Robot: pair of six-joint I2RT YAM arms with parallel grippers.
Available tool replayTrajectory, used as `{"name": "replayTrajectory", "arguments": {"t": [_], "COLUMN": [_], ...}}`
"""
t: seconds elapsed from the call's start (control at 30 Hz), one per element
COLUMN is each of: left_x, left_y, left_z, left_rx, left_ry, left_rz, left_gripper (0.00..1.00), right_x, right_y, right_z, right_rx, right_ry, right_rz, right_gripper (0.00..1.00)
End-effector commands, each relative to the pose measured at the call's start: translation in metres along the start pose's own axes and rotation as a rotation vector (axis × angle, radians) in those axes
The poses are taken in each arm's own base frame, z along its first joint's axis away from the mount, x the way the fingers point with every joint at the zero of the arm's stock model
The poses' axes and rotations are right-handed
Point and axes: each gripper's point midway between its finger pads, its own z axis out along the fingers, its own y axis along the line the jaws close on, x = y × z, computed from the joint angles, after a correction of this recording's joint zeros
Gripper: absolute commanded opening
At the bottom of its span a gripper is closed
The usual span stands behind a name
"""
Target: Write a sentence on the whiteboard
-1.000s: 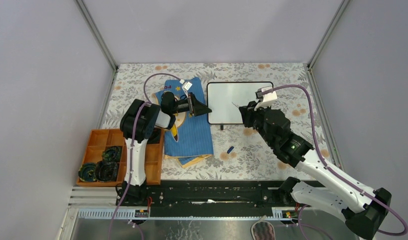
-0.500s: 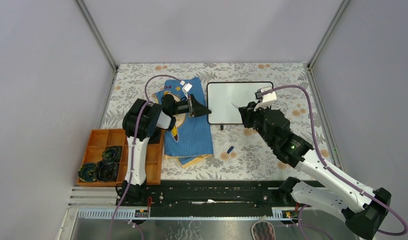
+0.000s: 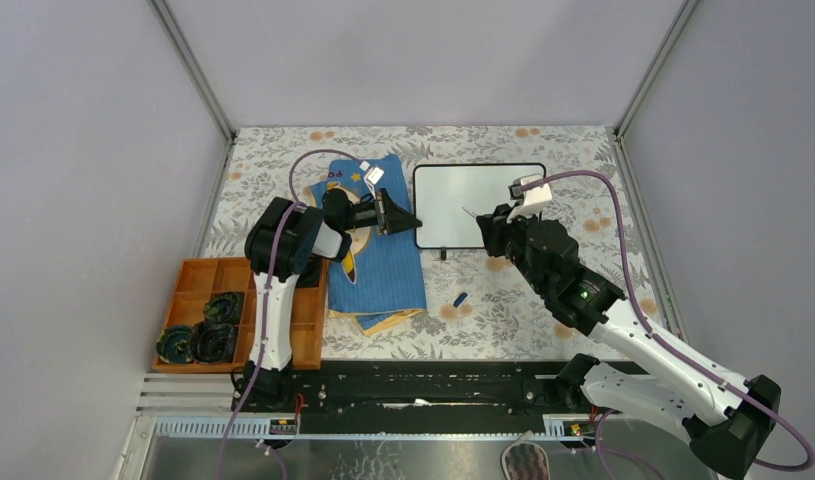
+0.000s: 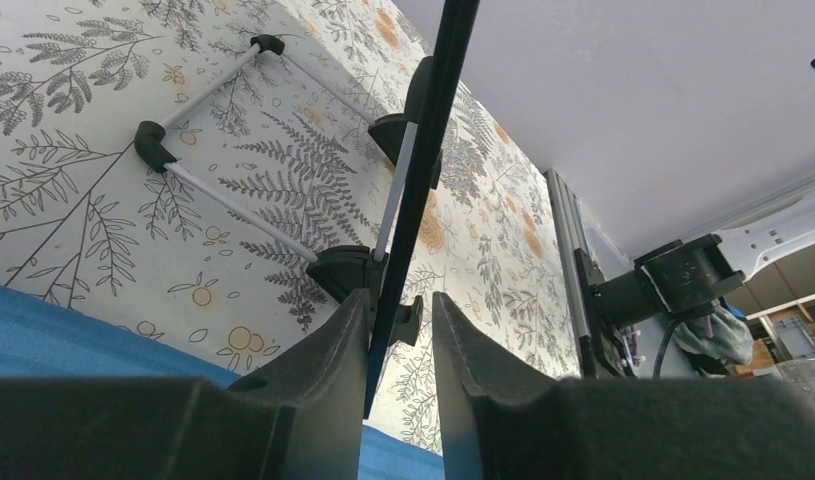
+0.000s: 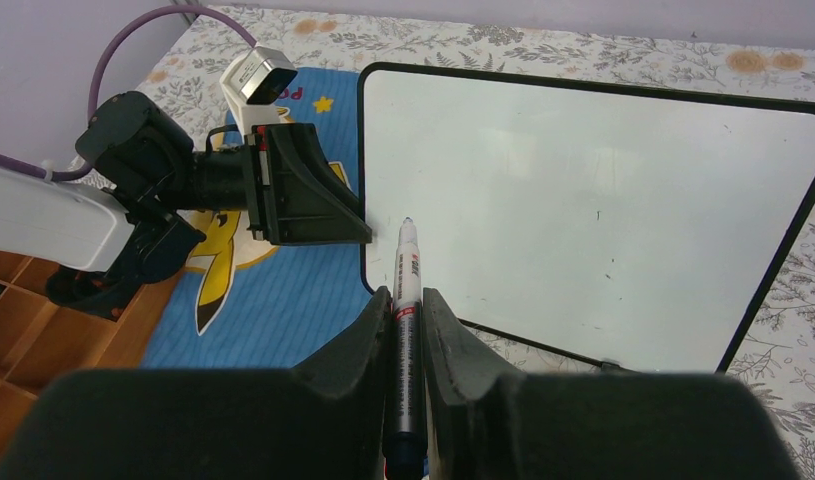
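Note:
The whiteboard [image 3: 493,195] stands propped up on the flowered table, and its white face [image 5: 603,180] carries no sentence, only faint specks. My left gripper [image 3: 408,220] reaches its left edge. In the left wrist view that black edge [image 4: 423,170] runs between the jaws of the left gripper [image 4: 399,300], against the left finger with a gap to the right one. My right gripper [image 5: 406,295] is shut on a white marker [image 5: 407,265], whose uncapped tip hovers in front of the board's left half. From above, the right gripper [image 3: 486,225] sits at the board's near edge.
A blue cartoon-print cloth [image 3: 378,270] lies left of the board, under the left arm. An orange compartment tray [image 3: 301,330] with dark items sits at the front left. A small blue cap [image 3: 461,299] lies on the table in front of the board.
The left jaws have narrowed around the board's left edge, and the left arm shifted slightly. The right arm and the marker stay where they were.

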Motion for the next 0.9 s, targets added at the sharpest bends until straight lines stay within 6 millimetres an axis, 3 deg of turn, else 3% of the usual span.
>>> {"name": "replayTrajectory", "arguments": {"t": [0.0,0.23,0.43,0.87], "left_x": [-0.007,-0.017,-0.023,-0.019], "left_y": [-0.002,-0.002,0.002,0.005], "left_z": [0.003,0.005,0.001,0.002], "left_rx": [0.026,0.034,0.03,0.042], "left_ry": [-0.013,-0.034,-0.053,-0.039], "left_rz": [0.087,0.103,0.096,0.085], "left_gripper": [0.39,0.49,0.51,0.33], "right_x": [-0.006,-0.005,-0.005,-0.003], "right_y": [0.007,0.006,0.006,0.006], "right_z": [-0.001,-0.002,-0.002,0.0], "right_rx": [-0.029,-0.027,-0.025,-0.025], "right_ry": [-0.022,-0.014,-0.013,-0.004], "right_rz": [0.019,0.018,0.017,0.015], "right_gripper": [0.0,0.0,0.0,0.0]}}
